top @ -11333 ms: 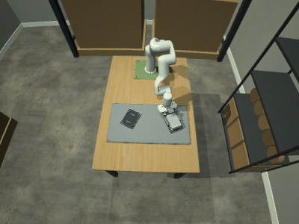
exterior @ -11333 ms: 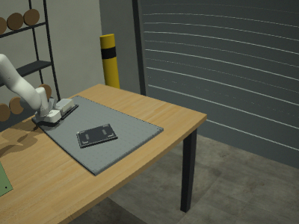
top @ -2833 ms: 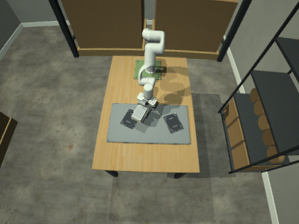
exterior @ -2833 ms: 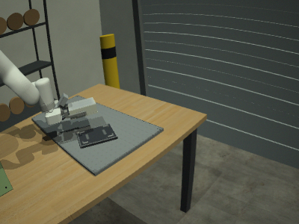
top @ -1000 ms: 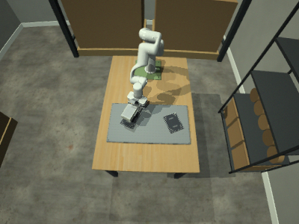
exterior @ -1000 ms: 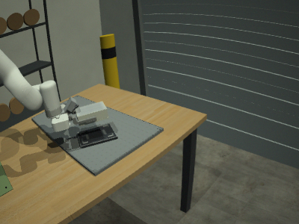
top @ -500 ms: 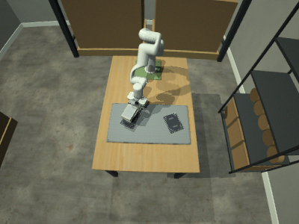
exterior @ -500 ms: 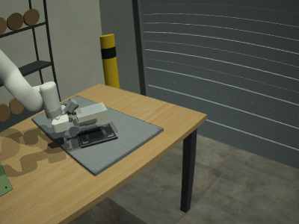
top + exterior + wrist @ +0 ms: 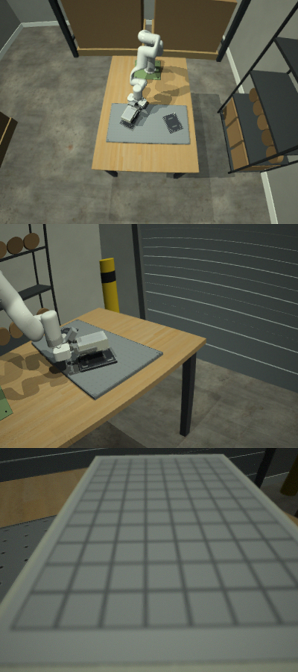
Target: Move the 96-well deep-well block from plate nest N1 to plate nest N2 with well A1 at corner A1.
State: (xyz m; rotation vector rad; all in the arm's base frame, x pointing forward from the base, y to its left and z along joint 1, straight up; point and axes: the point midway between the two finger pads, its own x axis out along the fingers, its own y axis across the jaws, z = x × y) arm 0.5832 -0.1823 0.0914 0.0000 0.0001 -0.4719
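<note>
Fingers of my gripper [image 9: 138, 107] [image 9: 74, 346] closed on deep-well block [image 9: 130, 114] [image 9: 92, 342] [image 9: 150, 550], near end. Block held up over right nest N2 [image 9: 127, 125] [image 9: 98, 366], gap beneath, not seated. Left nest N1 [image 9: 173, 123] bare, on same grey board [image 9: 149, 136] [image 9: 130, 355] [image 9: 17, 548]. Block's wells face up. Cut-off corner: cannot tell.

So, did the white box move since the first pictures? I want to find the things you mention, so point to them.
Yes. In the top view, the white box [image 9: 130, 114] [image 9: 93, 343] [image 9: 156, 552] went from the gray board's [image 9: 149, 136] [image 9: 134, 360] [image 9: 17, 545] picture-right side to its picture-left.
</note>
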